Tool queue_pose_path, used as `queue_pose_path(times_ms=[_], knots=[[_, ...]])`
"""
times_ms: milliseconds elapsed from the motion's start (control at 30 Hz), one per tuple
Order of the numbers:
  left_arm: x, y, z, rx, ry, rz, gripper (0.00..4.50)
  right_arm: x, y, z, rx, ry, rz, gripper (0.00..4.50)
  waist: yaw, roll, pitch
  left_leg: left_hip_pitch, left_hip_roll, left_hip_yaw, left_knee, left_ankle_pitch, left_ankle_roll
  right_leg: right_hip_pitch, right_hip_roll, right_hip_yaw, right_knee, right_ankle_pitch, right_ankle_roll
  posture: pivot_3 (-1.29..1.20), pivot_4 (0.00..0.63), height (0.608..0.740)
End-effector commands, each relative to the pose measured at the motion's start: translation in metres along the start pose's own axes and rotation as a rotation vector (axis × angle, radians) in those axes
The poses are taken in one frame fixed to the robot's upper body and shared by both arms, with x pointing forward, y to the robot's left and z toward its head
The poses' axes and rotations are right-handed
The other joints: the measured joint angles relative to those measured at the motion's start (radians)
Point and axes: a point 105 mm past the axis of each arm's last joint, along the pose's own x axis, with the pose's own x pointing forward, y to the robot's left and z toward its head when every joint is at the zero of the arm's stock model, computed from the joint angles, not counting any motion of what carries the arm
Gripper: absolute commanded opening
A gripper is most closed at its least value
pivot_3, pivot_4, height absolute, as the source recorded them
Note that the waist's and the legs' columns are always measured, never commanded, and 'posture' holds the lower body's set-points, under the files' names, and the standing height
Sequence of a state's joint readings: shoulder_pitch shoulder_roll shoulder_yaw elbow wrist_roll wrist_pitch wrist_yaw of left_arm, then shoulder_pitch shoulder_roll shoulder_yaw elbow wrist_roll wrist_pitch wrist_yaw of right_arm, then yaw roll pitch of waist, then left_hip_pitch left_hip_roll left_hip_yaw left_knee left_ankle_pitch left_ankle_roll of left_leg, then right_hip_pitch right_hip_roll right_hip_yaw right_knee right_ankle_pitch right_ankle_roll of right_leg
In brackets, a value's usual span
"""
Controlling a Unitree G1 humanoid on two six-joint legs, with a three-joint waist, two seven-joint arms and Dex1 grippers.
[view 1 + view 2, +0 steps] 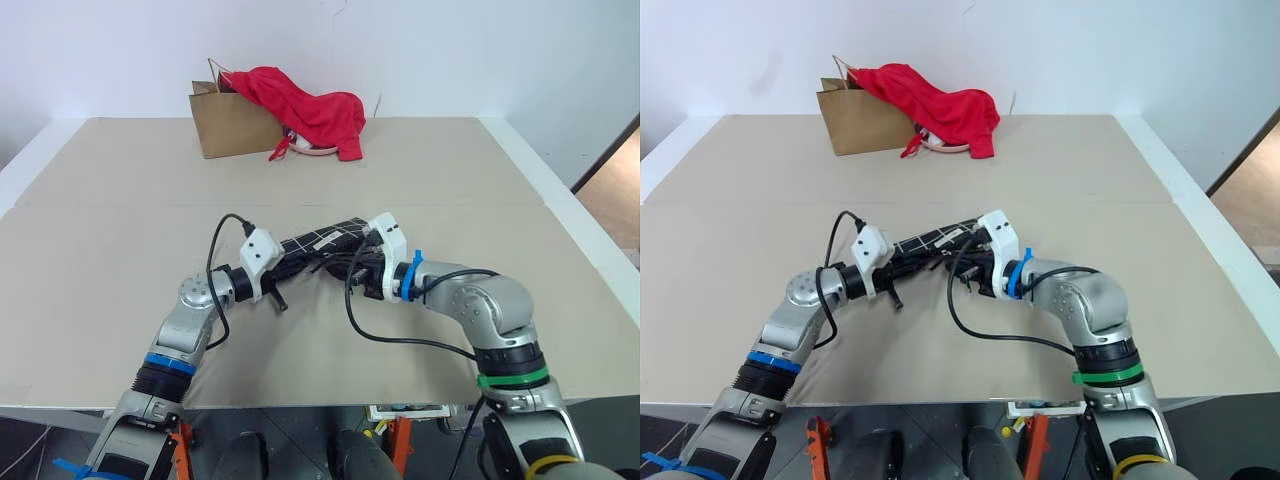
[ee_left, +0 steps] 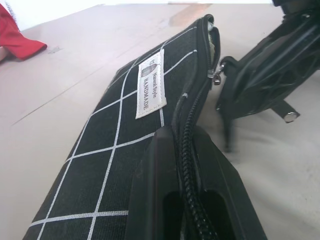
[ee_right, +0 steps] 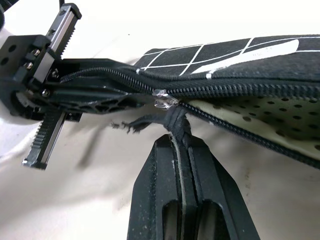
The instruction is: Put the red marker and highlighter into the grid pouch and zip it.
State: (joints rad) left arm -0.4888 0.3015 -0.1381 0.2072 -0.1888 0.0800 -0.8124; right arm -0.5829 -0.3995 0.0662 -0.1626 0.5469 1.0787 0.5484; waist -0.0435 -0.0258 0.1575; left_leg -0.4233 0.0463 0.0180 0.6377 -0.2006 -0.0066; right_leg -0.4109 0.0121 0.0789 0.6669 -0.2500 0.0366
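Observation:
The grid pouch (image 1: 322, 240), black with white lines and a small white label (image 2: 150, 84), hangs over the table between my two grippers. My left gripper (image 2: 182, 134) is shut on the zipper edge at one end of the pouch. My right gripper (image 3: 179, 141) is shut on the braided cord pull (image 3: 176, 120) just under the zipper slider (image 3: 162, 98). Past the slider the zipper gapes and shows a pale dotted lining (image 3: 250, 117). The two grippers are close together, with the left one (image 3: 45, 85) just beyond the slider. The red marker and the highlighter are out of view.
A brown paper bag (image 1: 230, 125) lies at the far side of the beige table (image 1: 110, 240), with a red cloth (image 1: 312, 112) draped over and beside it. Black cables loop from both wrists. The table's right edge (image 1: 570, 230) borders open floor.

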Motion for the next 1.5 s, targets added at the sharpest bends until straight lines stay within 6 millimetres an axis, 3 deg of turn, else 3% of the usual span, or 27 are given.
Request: queue_pose_path(times_ms=[33, 367, 567, 700, 767, 867, 1133, 1267, 1300, 1500], knots=[[-0.003, 0.014, 0.021, 0.005, -0.068, 0.045, 0.0, -0.028, -0.005, 0.015, -0.084, -0.062, -0.019, 0.04, 0.003, 0.0, 0.0, 0.0, 0.0, 0.0, 0.0, 0.0, 0.0, 0.0, 0.0, 0.0, 0.0, 0.0, 0.0, 0.0, 0.15, 0.74], [-0.004, 0.018, 0.023, -0.022, -0.073, 0.05, 0.0, -0.103, -0.077, 0.015, -0.205, -0.004, -0.304, 0.04, 0.001, 0.0, 0.0, 0.0, -0.001, 0.0, 0.0, 0.0, 0.0, 0.0, 0.0, 0.0, -0.001, 0.0, 0.001, 0.0, 0.15, 0.74], [-0.003, 0.017, 0.024, -0.024, -0.075, 0.044, 0.0, -0.103, -0.075, 0.01, -0.227, 0.002, -0.269, 0.04, -0.001, 0.0, 0.0, 0.001, 0.0, 0.0, 0.0, 0.0, 0.0, 0.0, 0.001, 0.001, -0.001, 0.0, 0.001, 0.0, 0.15, 0.74], [-0.002, 0.011, 0.029, -0.028, -0.096, 0.006, 0.0, -0.09, -0.056, 0.003, -0.229, -0.003, -0.165, 1.14, -0.001, 0.0, 0.0, 0.0, -0.001, 0.001, 0.0, 0.0, 0.0, 0.0, 0.0, 0.001, -0.001, -0.001, 0.001, 0.0, 0.15, 0.74], [-0.002, 0.008, 0.031, -0.027, -0.106, -0.012, 0.0, -0.087, -0.048, -0.001, -0.217, -0.007, -0.116, 2.05, 0.0, 0.0, 0.0, 0.0, -0.001, 0.001, 0.0, 0.0, 0.0, 0.0, 0.0, 0.001, -0.001, -0.001, 0.001, 0.0, 0.15, 0.74], [0.0, 0.003, 0.033, -0.022, -0.12, -0.038, 0.0, -0.106, -0.051, -0.003, -0.19, -0.02, -0.097, 3.15, 0.001, -0.001, 0.0, 0.0, -0.001, 0.001, 0.0, 0.0, 0.0, 0.0, 0.0, 0.001, -0.001, -0.001, 0.001, 0.0, 0.15, 0.74], [0.01, -0.015, 0.034, 0.036, -0.169, -0.167, 0.0, -0.177, -0.067, 0.004, -0.249, -0.055, -0.213, 3.15, 0.02, 0.0, 0.001, 0.001, -0.002, 0.001, 0.0, 0.0, 0.001, 0.001, -0.001, 0.001, -0.002, -0.001, 0.002, 0.0, 0.15, 0.74], [0.016, -0.018, 0.028, 0.084, -0.153, -0.233, 0.0, -0.195, -0.066, 0.004, -0.27, -0.092, -0.253, 3.15, 0.019, 0.0, 0.001, 0.002, -0.002, 0.001, 0.0, 0.0, 0.001, 0.002, 0.0, 0.001, -0.002, -0.001, 0.001, 0.0, 0.15, 0.74], [0.017, -0.02, 0.027, 0.084, -0.151, -0.254, 0.56, -0.197, -0.065, 0.004, -0.28, -0.107, -0.261, 3.27, 0.016, 0.0, 0.001, 0.002, -0.002, 0.001, 0.0, 0.0, 0.001, 0.002, 0.0, 0.001, -0.002, 0.0, 0.001, 0.0, 0.15, 0.74], [0.011, -0.024, 0.028, 0.061, -0.163, -0.289, 2.51, -0.217, -0.06, 0.004, -0.266, -0.217, -0.274, 3.27, 0.016, 0.0, 0.001, 0.003, -0.002, 0.001, 0.0, 0.0, 0.001, 0.002, 0.0, 0.002, -0.001, -0.001, 0.002, 0.0, 0.15, 0.74]])
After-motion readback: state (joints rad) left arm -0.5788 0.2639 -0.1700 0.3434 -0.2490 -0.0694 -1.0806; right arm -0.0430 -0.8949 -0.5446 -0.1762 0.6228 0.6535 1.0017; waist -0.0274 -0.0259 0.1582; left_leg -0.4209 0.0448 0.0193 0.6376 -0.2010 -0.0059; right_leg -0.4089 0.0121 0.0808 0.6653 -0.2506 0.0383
